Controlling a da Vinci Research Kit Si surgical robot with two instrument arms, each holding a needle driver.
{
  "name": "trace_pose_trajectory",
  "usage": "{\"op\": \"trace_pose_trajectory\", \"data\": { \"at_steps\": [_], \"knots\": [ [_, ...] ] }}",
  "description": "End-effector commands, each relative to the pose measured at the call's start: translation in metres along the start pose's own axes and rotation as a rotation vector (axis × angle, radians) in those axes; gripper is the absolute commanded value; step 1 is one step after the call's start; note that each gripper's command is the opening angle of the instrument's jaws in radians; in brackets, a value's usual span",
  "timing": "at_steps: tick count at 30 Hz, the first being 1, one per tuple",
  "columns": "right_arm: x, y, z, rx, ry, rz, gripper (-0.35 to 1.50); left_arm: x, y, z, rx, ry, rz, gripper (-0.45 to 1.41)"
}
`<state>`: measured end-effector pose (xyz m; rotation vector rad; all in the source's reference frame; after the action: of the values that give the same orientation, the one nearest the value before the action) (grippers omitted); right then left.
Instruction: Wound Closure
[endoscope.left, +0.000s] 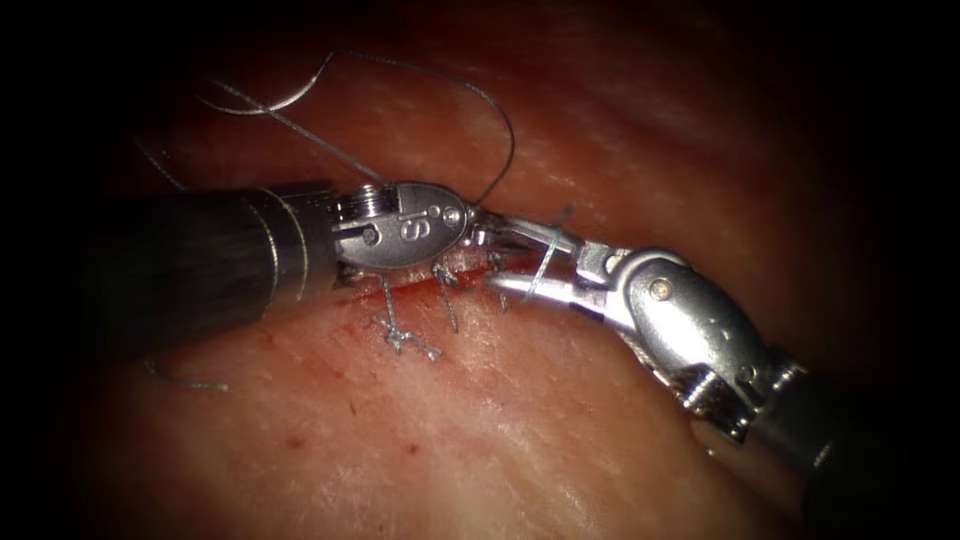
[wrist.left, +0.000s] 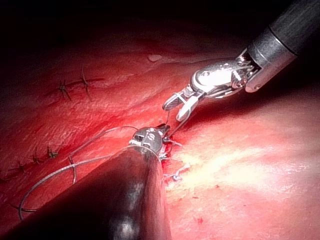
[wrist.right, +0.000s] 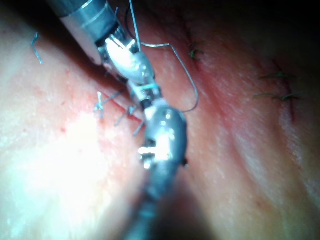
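left tool (endoscope.left: 487, 232): steel, wrist stamped "iS", jaw state unclear | right tool (endoscope.left: 525, 262): jaws parted around thin wiry thread (endoscope.left: 545, 262) | needle (endoscope.left: 262, 103): curved, loose on glistening tissue (endoscope.left: 520, 420) | cut (endoscope.left: 420, 285): knotted stitches

Left tool's jaw tips (endoscope.left: 482, 232) lay behind the right tool's upper jaw; grip on the thread (endoscope.left: 548, 262) not readable. Whether the right tool (endoscope.left: 535, 262) clamped that thread: unclear. Needle (endoscope.left: 262, 100) at upper left of the endoscope view, well above the cut, plainly visible. Cut (endoscope.left: 420, 285) mostly covered by both tools. Right tool's shaft ran off the endoscope view's edge.
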<state>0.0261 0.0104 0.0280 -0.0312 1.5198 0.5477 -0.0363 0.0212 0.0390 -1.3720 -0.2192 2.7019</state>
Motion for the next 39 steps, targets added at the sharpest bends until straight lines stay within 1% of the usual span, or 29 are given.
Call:
{"op": "trace_pose_trajectory", "data": {
  "at_steps": [1,2,4,7,8,9,10,11,12,13,18,21,25,28,29,31,35,36,37,38,39],
  "knots": [
    [-0.0005,0.0004,0.0011,-0.021,0.018,0.022,0.48,-0.0001,-0.0002,0.0005,0.002,0.002,0.005,-0.45],
    [-0.0008,0.0005,0.0011,-0.044,0.023,0.041,0.53,-0.0002,0.0001,0.0003,0.001,0.002,0.002,-0.45],
    [-0.0010,0.0005,0.0010,-0.053,0.021,0.055,0.53,-0.0002,0.0003,0.0001,0.000,0.003,0.002,-0.45],
    [-0.0026,0.0007,0.0006,-0.109,0.010,0.113,0.51,0.0000,0.0008,-0.0006,-0.004,0.004,0.004,-0.45],
    [-0.0037,0.0008,0.0004,-0.144,0.009,0.153,0.51,0.0002,0.0012,-0.0009,-0.005,0.005,0.005,-0.45],
    [-0.0042,0.0009,0.0003,-0.153,0.006,0.165,0.51,0.0004,0.0013,-0.0010,-0.005,0.005,0.005,-0.45],
    [-0.0050,0.0011,0.0001,-0.175,0.004,0.207,0.56,0.0007,0.0017,-0.0011,-0.006,0.005,0.005,-0.45],
    [-0.0050,0.0011,0.0001,-0.175,0.004,0.207,0.56,0.0007,0.0017,-0.0011,-0.006,0.005,0.005,-0.45],
    [-0.0056,0.0010,-0.0001,-0.201,0.003,0.233,0.61,0.0009,0.0020,-0.0012,-0.006,0.005,0.005,-0.45],
    [-0.0060,0.0010,-0.0004,-0.219,0.003,0.249,0.61,0.0012,0.0023,-0.0013,-0.006,0.005,0.005,-0.45],
    [-0.0066,0.0008,-0.0014,-0.258,0.008,0.310,0.61,0.0017,0.0027,-0.0015,-0.009,0.007,0.004,-0.45],
    [-0.0070,0.0003,-0.0025,-0.303,0.011,0.352,0.59,0.0026,0.0033,-0.0019,-0.003,0.001,-0.004,-0.45],
    [-0.0073,-0.0002,-0.0029,-0.315,0.012,0.410,0.53,0.0030,0.0039,-0.0016,0.001,0.000,0.003,-0.45],
    [-0.0081,-0.0007,-0.0029,-0.318,-0.022,0.480,0.53,0.0030,0.0039,-0.0014,0.000,-0.002,0.003,-0.45],
    [-0.0088,-0.0011,-0.0031,-0.319,-0.038,0.516,0.49,0.0031,0.0039,-0.0013,0.001,-0.002,0.009,-0.45],
    [-0.0093,-0.0013,-0.0032,-0.321,-0.052,0.541,0.48,0.0031,0.0039,-0.0012,0.004,-0.004,0.008,-0.45],
    [-0.0104,-0.0010,-0.0030,-0.339,-0.033,0.625,0.48,0.0031,0.0040,-0.0012,0.004,-0.005,0.010,-0.45],
    [-0.0104,-0.0010,-0.0030,-0.339,-0.033,0.625,0.48,0.0031,0.0040,-0.0012,0.004,-0.005,0.010,-0.45],
    [-0.0106,-0.0009,-0.0029,-0.339,-0.027,0.653,0.48,0.0031,0.0041,-0.0012,0.005,-0.005,0.010,-0.45],
    [-0.0114,-0.0007,-0.0029,-0.343,-0.012,0.712,0.46,0.0030,0.0043,-0.0011,0.003,-0.003,0.012,-0.45],
    [-0.0114,-0.0007,-0.0029,-0.343,-0.012,0.712,0.46,0.0030,0.0043,-0.0011,0.003,-0.003,0.012,-0.45]
  ]
}}
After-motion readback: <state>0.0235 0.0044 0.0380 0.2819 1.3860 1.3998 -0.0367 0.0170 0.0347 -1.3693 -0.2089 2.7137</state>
